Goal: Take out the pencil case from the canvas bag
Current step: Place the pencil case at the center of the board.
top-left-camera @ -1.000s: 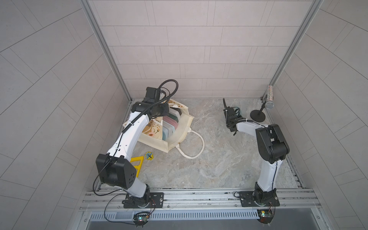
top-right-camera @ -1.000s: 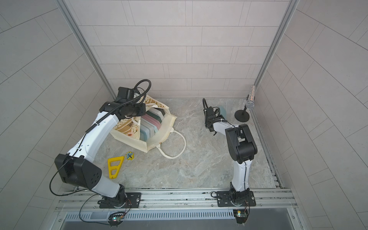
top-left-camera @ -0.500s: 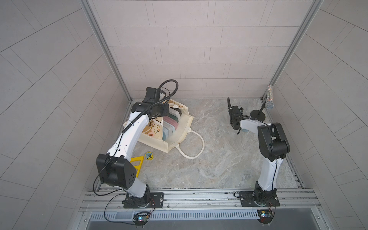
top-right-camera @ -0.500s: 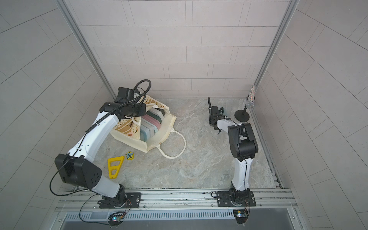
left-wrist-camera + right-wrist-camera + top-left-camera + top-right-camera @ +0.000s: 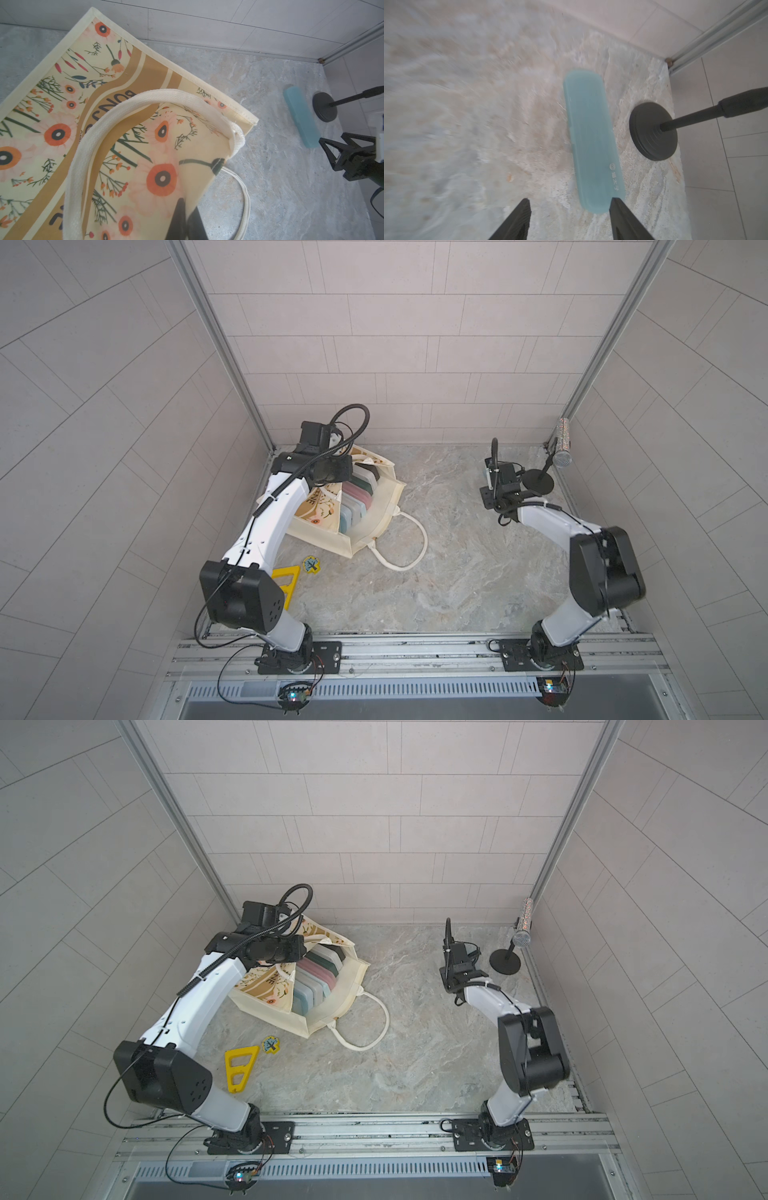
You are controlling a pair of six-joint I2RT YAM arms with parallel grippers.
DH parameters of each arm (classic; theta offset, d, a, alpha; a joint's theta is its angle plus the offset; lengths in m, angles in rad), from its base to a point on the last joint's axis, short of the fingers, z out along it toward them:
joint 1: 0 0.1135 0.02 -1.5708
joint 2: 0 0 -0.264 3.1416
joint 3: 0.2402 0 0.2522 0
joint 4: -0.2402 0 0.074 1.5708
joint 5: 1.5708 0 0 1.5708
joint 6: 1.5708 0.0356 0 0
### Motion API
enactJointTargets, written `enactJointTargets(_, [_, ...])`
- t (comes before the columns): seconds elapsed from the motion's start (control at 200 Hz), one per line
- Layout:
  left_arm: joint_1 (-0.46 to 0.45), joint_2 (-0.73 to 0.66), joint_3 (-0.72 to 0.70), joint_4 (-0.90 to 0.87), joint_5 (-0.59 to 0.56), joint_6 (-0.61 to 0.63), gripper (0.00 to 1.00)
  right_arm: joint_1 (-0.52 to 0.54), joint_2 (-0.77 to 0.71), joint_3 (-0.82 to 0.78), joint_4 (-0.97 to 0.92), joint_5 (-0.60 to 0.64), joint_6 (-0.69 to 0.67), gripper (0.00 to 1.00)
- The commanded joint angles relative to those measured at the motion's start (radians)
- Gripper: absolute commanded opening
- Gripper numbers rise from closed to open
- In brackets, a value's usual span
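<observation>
The cream, boxy canvas bag (image 5: 386,497) (image 5: 349,986) with orange flower print and tan lettered bands is seen at the back left of the grey marbled tabletop (image 5: 457,551). Its mouth is turned toward the middle of the table. Several flat cases in pink, green and grey-blue (image 5: 355,497) (image 5: 316,977) are stacked on edge inside it. One white rope handle (image 5: 411,539) is spread in a loop on the tabletop in front of the mouth.

In the left wrist view the fingers of the left gripper (image 5: 186,205) are pressed together on an edge of a printed bag panel (image 5: 145,135), and the panel is held raised.

The translucent light-blue oblong pencil case (image 5: 591,141) (image 5: 301,119) is found outside the bag, flat on the table at the back right. It lies just beside the round black base of a microphone stand (image 5: 652,133) (image 5: 537,482), and a silver glittered microphone (image 5: 563,456) is carried on the stand. The right gripper (image 5: 569,199) is poised over the near end of the case with its jaws spread and nothing between them. Whether one finger touches the case cannot be told.

A yellow plastic triangular frame (image 5: 286,580) (image 5: 239,1067) and a small round patch with a tree motif (image 5: 311,564) (image 5: 270,1044) are seen on the table near the left arm, apart from the bag.
</observation>
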Motion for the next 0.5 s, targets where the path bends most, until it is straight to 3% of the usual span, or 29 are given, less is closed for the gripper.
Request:
enactJointTargets(0.0, [-0.016, -0.035, 0.001, 0.091, 0.164, 0.007, 0.00, 0.064, -0.110, -0.129, 0.177, -0.126, 0.145, 0.61])
enactJointTargets(0.14, [-0.072, -0.057, -0.002, 0.082, 0.154, 0.039, 0.00, 0.156, -0.268, -0.266, 0.291, -0.211, 0.166, 0.59])
enactJointTargets(0.295, [-0.176, -0.096, -0.010, 0.034, 0.055, 0.107, 0.00, 0.335, -0.399, -0.353, 0.339, -0.192, 0.143, 0.57])
enactJointTargets(0.495, [-0.193, -0.170, -0.111, 0.036, 0.023, 0.087, 0.00, 0.551, -0.409, -0.418, 0.418, -0.200, 0.135, 0.55])
